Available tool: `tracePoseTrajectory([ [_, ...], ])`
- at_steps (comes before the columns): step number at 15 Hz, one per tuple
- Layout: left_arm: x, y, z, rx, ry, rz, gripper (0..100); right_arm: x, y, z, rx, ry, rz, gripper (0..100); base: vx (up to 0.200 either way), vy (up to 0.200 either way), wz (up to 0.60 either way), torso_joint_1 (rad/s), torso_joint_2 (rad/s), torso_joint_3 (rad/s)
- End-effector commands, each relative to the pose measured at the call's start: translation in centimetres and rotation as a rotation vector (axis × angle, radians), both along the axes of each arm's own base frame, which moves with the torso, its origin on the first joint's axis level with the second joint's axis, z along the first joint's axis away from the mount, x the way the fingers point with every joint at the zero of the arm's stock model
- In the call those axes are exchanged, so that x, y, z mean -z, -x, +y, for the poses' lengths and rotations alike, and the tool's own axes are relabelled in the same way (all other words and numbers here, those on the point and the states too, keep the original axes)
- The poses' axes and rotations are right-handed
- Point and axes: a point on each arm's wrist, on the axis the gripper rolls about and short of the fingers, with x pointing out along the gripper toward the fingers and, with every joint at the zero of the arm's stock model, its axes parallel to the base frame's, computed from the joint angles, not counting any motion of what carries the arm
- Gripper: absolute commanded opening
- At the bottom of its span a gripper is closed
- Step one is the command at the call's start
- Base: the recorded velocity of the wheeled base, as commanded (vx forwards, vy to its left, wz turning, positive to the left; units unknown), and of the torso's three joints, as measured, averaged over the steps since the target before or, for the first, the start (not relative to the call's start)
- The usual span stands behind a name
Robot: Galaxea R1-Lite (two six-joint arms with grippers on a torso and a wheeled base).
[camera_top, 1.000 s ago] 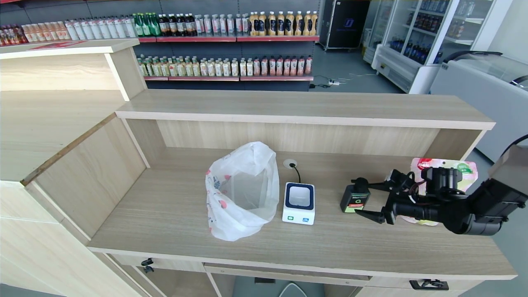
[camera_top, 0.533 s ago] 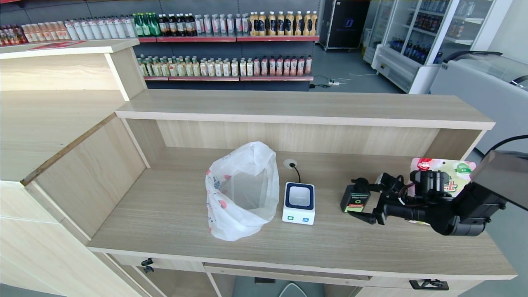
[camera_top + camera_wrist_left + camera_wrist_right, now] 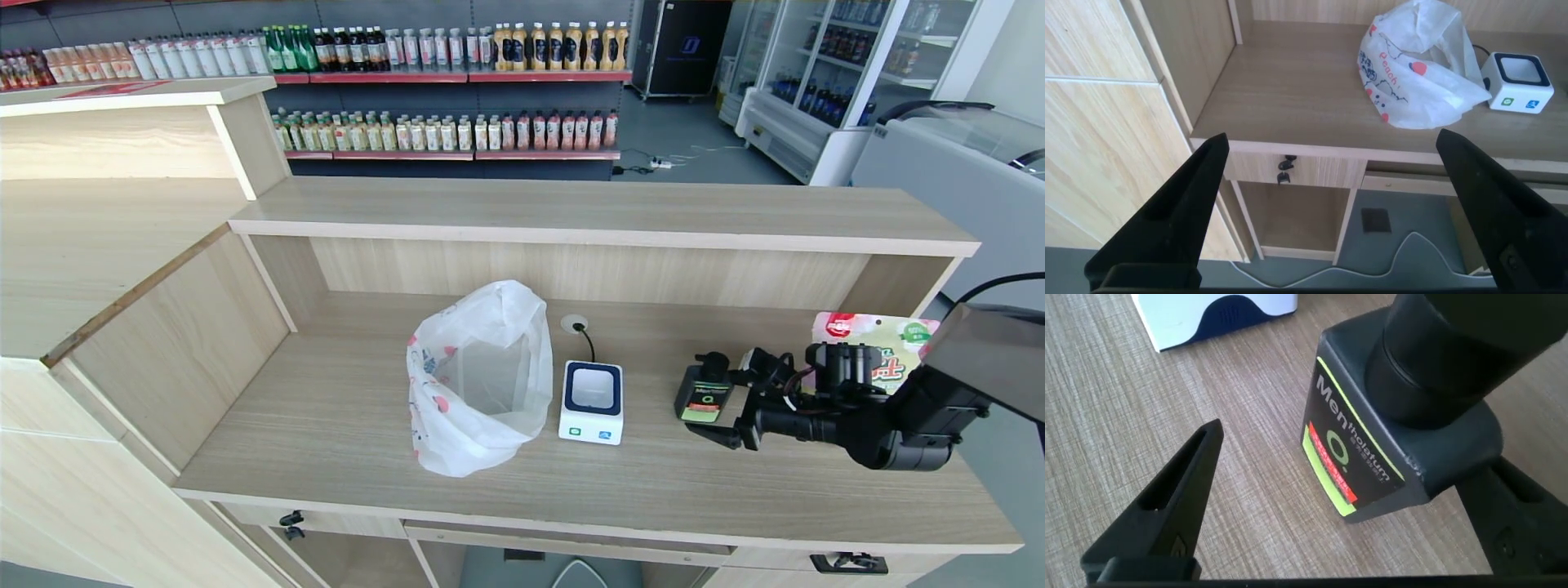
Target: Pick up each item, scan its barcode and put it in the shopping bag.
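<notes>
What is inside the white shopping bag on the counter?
The shopping bag stands open on the counter. Through its mouth only its pale inner wall shows, no item. Its bottom is hidden by the front wall.

Shopping bag left of scanner; bottle right of scanner; pouch farthest right.
</notes>
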Motion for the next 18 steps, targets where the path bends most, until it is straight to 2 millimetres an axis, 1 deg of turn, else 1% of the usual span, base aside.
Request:
tracePoseTrajectory([
  [1, 0.0, 0.0, 0.0, 0.000, 0.001, 0.001, 100, 0.0, -0.1, 0.0, -0.019, -0.010, -0.003, 100, 0.000, 0.000, 0.00, 0.000, 0.00, 0.000],
  [2, 0.0, 0.0, 0.0, 0.000, 0.001, 0.001, 100, 0.1, -0.2, 0.1, -0.023, -0.012, -0.003, 0, 0.000, 0.000, 0.00, 0.000, 0.00, 0.000],
  [5, 0.0, 0.0, 0.0, 0.000, 0.001, 0.001, 100, 0.3, -0.3, 0.2, -0.027, -0.010, -0.002, 0, 0.000, 0.000, 0.00, 0.000, 0.00, 0.000],
  [7, 0.0, 0.0, 0.0, 0.000, 0.001, 0.001, 100, 0.0, -0.2, 0.1, -0.026, -0.006, -0.018, 0, 0.000, 0.000, 0.00, 0.000, 0.00, 0.000],
  [9, 0.0, 0.0, 0.0, 0.000, 0.001, 0.001, 100, -1.5, 0.0, -0.4, -0.010, 0.002, -0.053, 0, 0.000, 0.000, 0.00, 0.000, 0.00, 0.000],
  [10, 0.0, 0.0, 0.0, 0.000, 0.001, 0.001, 100, -2.8, 0.2, -0.7, 0.002, 0.017, -0.089, 0, 0.000, 0.000, 0.00, 0.000, 0.00, 0.000],
  [11, 0.0, 0.0, 0.0, 0.000, 0.001, 0.001, 100, -4.5, 0.6, -1.0, 0.026, 0.051, -0.139, 0, 0.000, 0.000, 0.00, 0.000, 0.00, 0.000],
  [12, 0.0, 0.0, 0.0, 0.000, 0.001, 0.001, 100, -6.9, 1.7, -1.2, 0.052, 0.089, -0.200, 0, 0.000, 0.000, 0.00, 0.000, 0.00, 0.000],
  [13, 0.0, 0.0, 0.0, 0.000, 0.001, 0.001, 100, -9.5, 3.5, -1.1, 0.056, 0.104, -0.247, 0, 0.000, 0.000, 0.00, 0.000, 0.00, 0.000],
  [14, 0.0, 0.0, 0.0, 0.000, 0.001, 0.001, 100, -12.2, 6.2, -0.8, 0.053, 0.112, -0.298, 0, 0.000, 0.000, 0.00, 0.000, 0.00, 0.000],
  [15, 0.0, 0.0, 0.0, 0.000, 0.001, 0.001, 100, -14.4, 9.1, -0.5, 0.045, 0.141, -0.368, 0, 0.000, 0.000, 0.00, 0.000, 0.00, 0.000],
  [16, 0.0, 0.0, 0.0, 0.000, 0.001, 0.001, 100, -16.4, 12.0, -0.2, 0.024, 0.203, -0.475, 0, 0.000, 0.000, 0.00, 0.000, 0.00, 0.000],
  [17, 0.0, 0.0, 0.0, 0.000, 0.001, 0.001, 100, -17.2, 13.2, -0.1, 0.013, 0.238, -0.532, 0, 0.000, 0.000, 0.00, 0.000, 0.00, 0.000],
  [18, 0.0, 0.0, 0.0, 0.000, 0.001, 0.001, 100, -18.7, 16.2, 0.2, -0.040, 0.327, -0.682, 0, 0.000, 0.000, 0.00, 0.000, 0.00, 0.000],
])
